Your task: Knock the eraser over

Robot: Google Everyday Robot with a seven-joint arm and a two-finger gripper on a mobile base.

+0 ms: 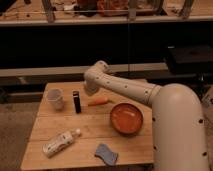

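Hand [89,91] low, just right of the upright eraser [76,102] beside the cup [55,98] on the worktop [90,131] — placed, I judge, for a sideways push — its state I cannot tell.

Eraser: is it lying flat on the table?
No, the eraser stands upright beside the cup, with the tool close by, near the carrot.

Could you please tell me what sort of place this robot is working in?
Probably a robotics lab or workshop: a small wooden table laid with odd props such as the eraser and a carrot, cluttered shelving behind it, and the robot's gripper low over the table between those two.
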